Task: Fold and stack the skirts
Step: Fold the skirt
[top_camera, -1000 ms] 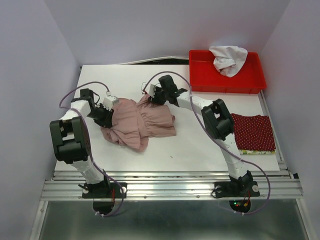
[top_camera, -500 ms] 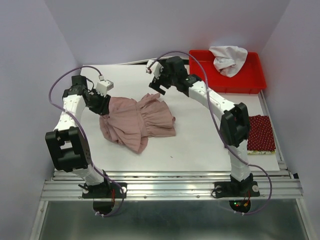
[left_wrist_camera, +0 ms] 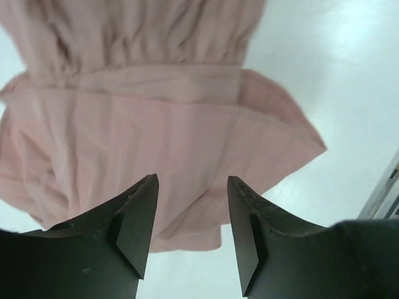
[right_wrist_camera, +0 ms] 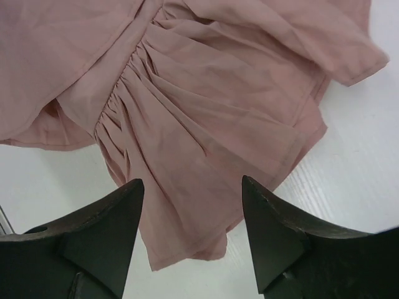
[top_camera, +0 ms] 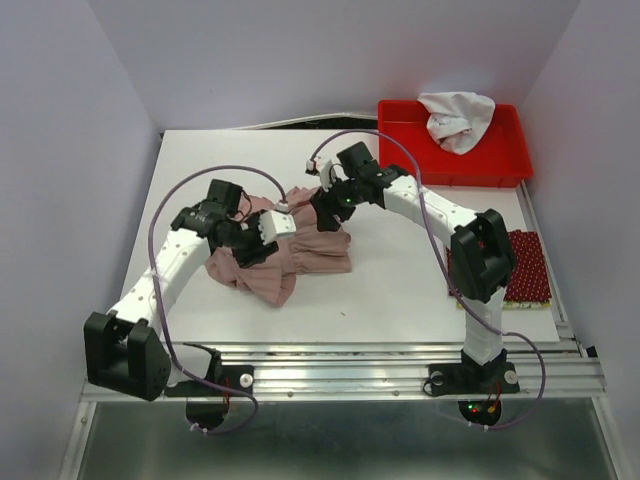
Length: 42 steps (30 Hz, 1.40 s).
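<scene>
- Skirt, dusty pink, pleated (top_camera: 300, 250): lies rumpled on the table (top_camera: 400, 290), left of centre. Its layers lap over one another at the near left, and it is not yet folded square.
- Left gripper (top_camera: 270, 230): fingers parted to a middling gap and holding nothing. It hangs over the left part of the pink skirt, with cloth showing between the fingers. We cannot tell whether the tips touch the cloth.
- Right gripper (top_camera: 328, 205): parted wider, also empty. It is poised over the far right part of the same skirt, near the gathered band.
- Skirt, dark red with white dots (top_camera: 527, 265): folded flat at the right edge of the table, well apart from the pink one and partly hidden by the right arm.
- Skirt, yellow-green (top_camera: 530, 303): only a thin edge shows under the dotted one.
- Tray, red (top_camera: 400, 170): at the far right, with a white cloth (top_camera: 455, 118) inside.
- Step in hand, as we judge it: folding the pink skirt, the last one loose, with both grippers placed to take hold.
- Next move, as we reckon: each gripper lowers onto an edge and pinches it shut. Both then lift together so the fold lands even, and the skirt goes onto the stack at right.
</scene>
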Available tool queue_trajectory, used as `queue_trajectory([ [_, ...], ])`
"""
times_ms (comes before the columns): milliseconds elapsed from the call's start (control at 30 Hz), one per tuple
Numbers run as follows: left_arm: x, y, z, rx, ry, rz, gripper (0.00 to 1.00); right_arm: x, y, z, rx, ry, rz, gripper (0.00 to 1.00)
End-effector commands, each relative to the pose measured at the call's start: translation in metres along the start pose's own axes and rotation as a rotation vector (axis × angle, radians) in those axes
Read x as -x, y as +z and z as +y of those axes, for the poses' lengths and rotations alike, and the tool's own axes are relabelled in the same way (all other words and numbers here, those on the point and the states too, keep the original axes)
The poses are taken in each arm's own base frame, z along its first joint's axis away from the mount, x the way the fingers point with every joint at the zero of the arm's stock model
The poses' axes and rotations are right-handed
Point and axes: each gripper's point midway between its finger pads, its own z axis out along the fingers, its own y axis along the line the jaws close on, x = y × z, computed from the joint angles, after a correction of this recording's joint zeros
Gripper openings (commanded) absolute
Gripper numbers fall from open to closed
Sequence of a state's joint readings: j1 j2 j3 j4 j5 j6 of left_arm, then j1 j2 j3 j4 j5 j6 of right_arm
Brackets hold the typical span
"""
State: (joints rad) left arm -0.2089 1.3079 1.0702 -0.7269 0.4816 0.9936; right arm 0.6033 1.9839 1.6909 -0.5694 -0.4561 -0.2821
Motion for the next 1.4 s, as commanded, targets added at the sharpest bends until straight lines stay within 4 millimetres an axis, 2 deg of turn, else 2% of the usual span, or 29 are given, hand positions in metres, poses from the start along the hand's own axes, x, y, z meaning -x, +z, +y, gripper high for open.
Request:
queue_trajectory([
  [0,-0.004,0.017,-0.051,-0.082,0.196,0.075,0.6,-0.009,0.015,0.01,0.056,0.107,0.019,0.69],
  [67,-0.009,0.03,-0.071,-0.117,0.262,0.116,0.6,-0.02,0.026,0.006,0.051,0.121,0.048,0.68],
  [133,-0.01,0.039,-0.077,-0.116,0.297,0.14,0.61,-0.026,0.031,0.001,0.039,0.124,0.064,0.68],
  [200,-0.014,0.05,-0.091,-0.15,0.347,0.171,0.61,-0.033,0.037,-0.003,0.029,0.12,0.082,0.68],
  [333,-0.026,0.066,-0.101,-0.178,0.396,0.239,0.61,-0.046,0.045,-0.009,0.014,0.114,0.114,0.68],
  [467,-0.03,0.077,-0.097,-0.151,0.43,0.276,0.59,-0.055,0.05,-0.012,0.008,0.101,0.136,0.68],
  [567,-0.032,0.08,-0.091,-0.134,0.433,0.302,0.44,-0.06,0.054,-0.016,-0.003,0.084,0.147,0.68],
  [600,-0.028,0.08,-0.089,-0.126,0.428,0.295,0.35,-0.062,0.055,-0.017,-0.006,0.081,0.152,0.67],
  [633,-0.025,0.08,-0.088,-0.12,0.426,0.289,0.18,-0.063,0.055,-0.019,-0.009,0.069,0.155,0.67],
  [733,-0.008,0.076,-0.08,-0.083,0.4,0.248,0.0,-0.068,0.058,-0.025,-0.033,0.044,0.167,0.66],
  [833,0.012,0.063,-0.062,-0.027,0.364,0.198,0.0,-0.071,0.058,-0.03,-0.053,0.022,0.177,0.66],
  [867,0.017,0.06,-0.063,-0.051,0.356,0.173,0.0,-0.072,0.058,-0.03,-0.054,0.017,0.178,0.66],
  [900,0.029,0.051,-0.056,-0.051,0.36,0.147,0.0,-0.072,0.057,-0.03,-0.057,0.015,0.179,0.66],
  [933,0.021,0.043,-0.059,-0.09,0.345,0.172,0.0,-0.072,0.057,-0.031,-0.058,0.007,0.178,0.65],
  [967,0.021,0.038,-0.059,-0.095,0.38,0.176,0.23,-0.074,0.057,-0.03,-0.055,0.009,0.182,0.65],
  [1033,0.018,0.03,-0.063,-0.107,0.421,0.18,0.48,-0.073,0.056,-0.029,-0.055,0.005,0.176,0.65],
  [1067,0.017,0.029,-0.067,-0.122,0.433,0.174,0.59,-0.073,0.056,-0.029,-0.054,0.007,0.175,0.66],
  [1100,0.01,0.028,-0.074,-0.151,0.438,0.193,0.62,-0.073,0.056,-0.029,-0.052,0.007,0.175,0.66],
  [1133,0.008,0.029,-0.078,-0.166,0.449,0.2,0.89,-0.072,0.055,-0.029,-0.053,0.007,0.172,0.66],
  [1267,-0.007,0.038,-0.095,-0.221,0.489,0.243,0.89,-0.073,0.057,-0.029,-0.049,0.011,0.177,0.66],
  [1367,-0.019,0.054,-0.102,-0.241,0.515,0.28,0.89,-0.073,0.059,-0.029,-0.047,0.014,0.177,0.66],
])
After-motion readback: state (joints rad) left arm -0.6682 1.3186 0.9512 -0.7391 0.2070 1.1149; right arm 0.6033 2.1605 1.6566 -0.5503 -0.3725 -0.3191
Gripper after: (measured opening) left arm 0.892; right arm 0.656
